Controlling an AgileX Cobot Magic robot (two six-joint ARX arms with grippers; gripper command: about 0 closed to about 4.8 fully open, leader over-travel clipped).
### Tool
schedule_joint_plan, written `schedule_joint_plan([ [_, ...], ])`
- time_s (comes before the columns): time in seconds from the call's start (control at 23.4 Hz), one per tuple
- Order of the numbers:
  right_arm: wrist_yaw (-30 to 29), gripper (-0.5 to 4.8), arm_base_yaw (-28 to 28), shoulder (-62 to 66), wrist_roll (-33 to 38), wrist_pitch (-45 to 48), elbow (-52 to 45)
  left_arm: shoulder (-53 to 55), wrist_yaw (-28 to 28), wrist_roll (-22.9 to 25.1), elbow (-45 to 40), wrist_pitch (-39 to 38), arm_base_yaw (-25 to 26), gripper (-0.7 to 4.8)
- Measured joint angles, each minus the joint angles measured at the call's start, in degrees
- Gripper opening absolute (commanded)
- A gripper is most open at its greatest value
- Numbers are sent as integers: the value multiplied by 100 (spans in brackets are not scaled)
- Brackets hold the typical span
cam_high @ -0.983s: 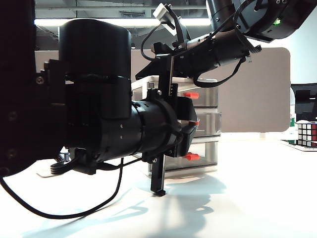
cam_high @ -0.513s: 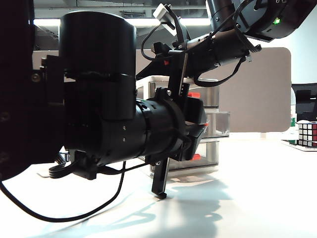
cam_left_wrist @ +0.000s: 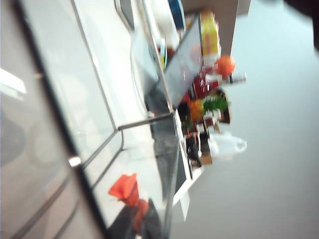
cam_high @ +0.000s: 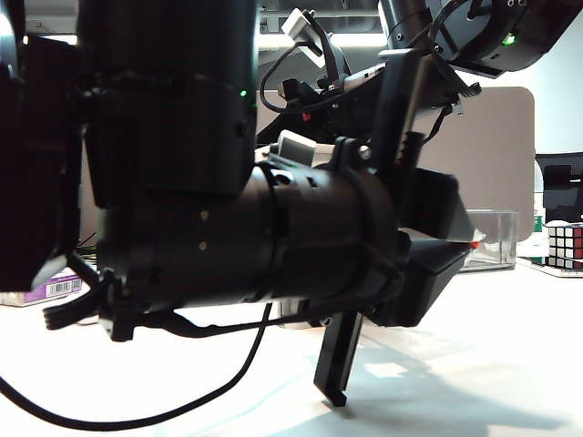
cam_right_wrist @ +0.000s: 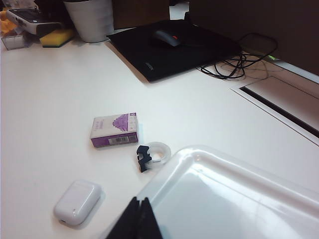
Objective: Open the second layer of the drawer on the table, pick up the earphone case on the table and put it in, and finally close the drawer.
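Exterior view: left end effector (cam_high: pixel 460 244) clamped on red handle (cam_high: pixel 475 244), drawer mostly hidden.

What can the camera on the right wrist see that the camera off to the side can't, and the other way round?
Only right wrist: the small glossy white earphone case and a tiny black clip, beyond the shut right gripper. Only exterior: the left gripper shut on the red-orange handle of a pulled-out smoky translucent tray, and a colourful puzzle cube. Both: the purple-and-white rectangular box on the plain white table.
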Motion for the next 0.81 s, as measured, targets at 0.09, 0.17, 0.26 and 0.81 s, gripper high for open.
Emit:
schedule_joint_plan([
  [0.09, 20, -5, 0, -2, 0, 0, 0, -7, 4, 59, 0, -44, -79, -6],
  [0.17, 17, -5, 2, -2, 2, -2, 0, -7, -116, 83, 2, -68, -214, -6],
  [0.26, -2, -5, 2, -2, 2, -7, 0, -7, -216, 90, 4, -83, -319, -6],
  [0.81, -2, -5, 4, -2, 4, -13, 2, -20, 595, 466, 13, -92, -457, 279],
])
